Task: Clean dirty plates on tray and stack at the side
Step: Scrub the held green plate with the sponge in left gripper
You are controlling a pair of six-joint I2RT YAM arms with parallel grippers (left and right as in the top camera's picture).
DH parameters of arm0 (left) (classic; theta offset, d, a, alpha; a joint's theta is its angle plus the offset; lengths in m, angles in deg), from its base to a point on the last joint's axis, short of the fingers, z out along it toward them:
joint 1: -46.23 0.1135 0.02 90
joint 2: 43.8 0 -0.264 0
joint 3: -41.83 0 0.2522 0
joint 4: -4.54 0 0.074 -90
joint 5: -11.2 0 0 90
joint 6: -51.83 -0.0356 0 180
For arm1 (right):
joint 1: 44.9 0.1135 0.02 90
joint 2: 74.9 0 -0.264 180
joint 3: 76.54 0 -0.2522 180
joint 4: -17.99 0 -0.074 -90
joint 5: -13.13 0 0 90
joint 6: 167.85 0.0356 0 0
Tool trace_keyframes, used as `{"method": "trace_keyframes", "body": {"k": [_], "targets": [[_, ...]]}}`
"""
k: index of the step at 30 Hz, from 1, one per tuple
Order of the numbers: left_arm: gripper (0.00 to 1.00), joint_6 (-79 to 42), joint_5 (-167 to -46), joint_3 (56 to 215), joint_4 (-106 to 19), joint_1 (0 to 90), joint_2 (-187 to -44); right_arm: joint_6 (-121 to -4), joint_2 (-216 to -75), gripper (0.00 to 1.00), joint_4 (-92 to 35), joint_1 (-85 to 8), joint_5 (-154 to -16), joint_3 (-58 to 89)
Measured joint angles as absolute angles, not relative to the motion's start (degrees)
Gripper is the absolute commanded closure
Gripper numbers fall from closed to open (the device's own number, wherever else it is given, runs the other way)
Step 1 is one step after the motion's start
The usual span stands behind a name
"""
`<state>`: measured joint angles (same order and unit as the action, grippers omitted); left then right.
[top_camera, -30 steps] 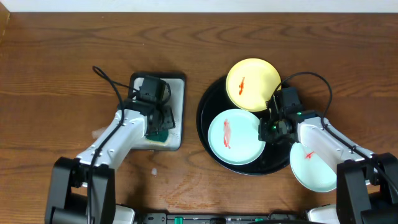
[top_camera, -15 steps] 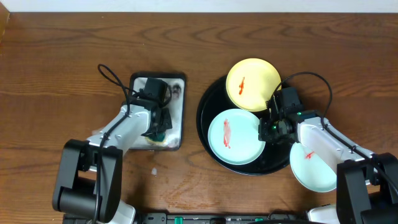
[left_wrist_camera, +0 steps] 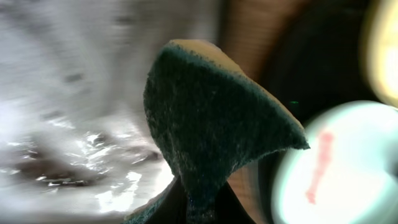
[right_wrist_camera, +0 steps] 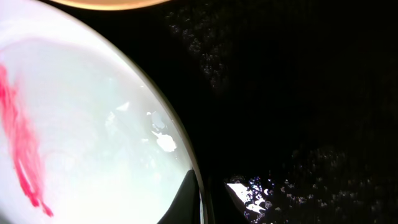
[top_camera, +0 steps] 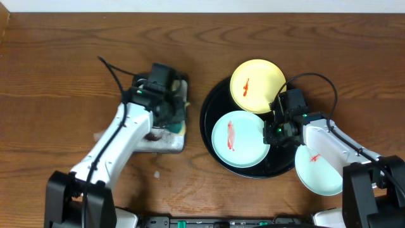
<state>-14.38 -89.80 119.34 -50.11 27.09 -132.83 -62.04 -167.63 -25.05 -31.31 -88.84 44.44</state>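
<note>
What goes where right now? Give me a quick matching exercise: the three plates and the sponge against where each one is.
Things:
1. yellow plate
2. mint plate with the long smear
3. mint plate with the small smear
4. sponge

Places:
A. pinched in the left gripper
B. outside the black tray, to its right
C. far side of the black tray
D. near side of the black tray, rim in the right gripper

Pairs: 1-C, 2-D, 3-B, 4-A
</note>
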Motion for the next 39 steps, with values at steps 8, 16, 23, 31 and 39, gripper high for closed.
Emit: {"method": "trace_keyframes", "body": {"k": [8,16,23,31,39], "targets": [[0.93,-6.51,-94.00,119.45,-42.59,14.50,-135.02,-60.27,-167.63,0.99,-25.05,-31.31,-88.77,44.44],[0.92,1.71,-96.89,119.45,-31.27,7.22,-145.25,-58.91,-167.63,0.99,-25.02,-31.31,-88.79,44.44],[0.92,5.75,-101.28,119.89,-25.02,4.78,-153.03,-58.78,-167.61,0.99,-25.02,-31.31,-88.81,44.44],[0.93,5.53,-90.87,124.94,-41.63,4.84,-153.34,-58.78,-167.63,0.99,-25.05,-31.31,-88.79,44.44],[0.93,4.00,-80.60,126.38,-45.52,4.73,-153.27,-58.28,-167.63,0.99,-25.24,-30.28,-90.56,44.48]]}}
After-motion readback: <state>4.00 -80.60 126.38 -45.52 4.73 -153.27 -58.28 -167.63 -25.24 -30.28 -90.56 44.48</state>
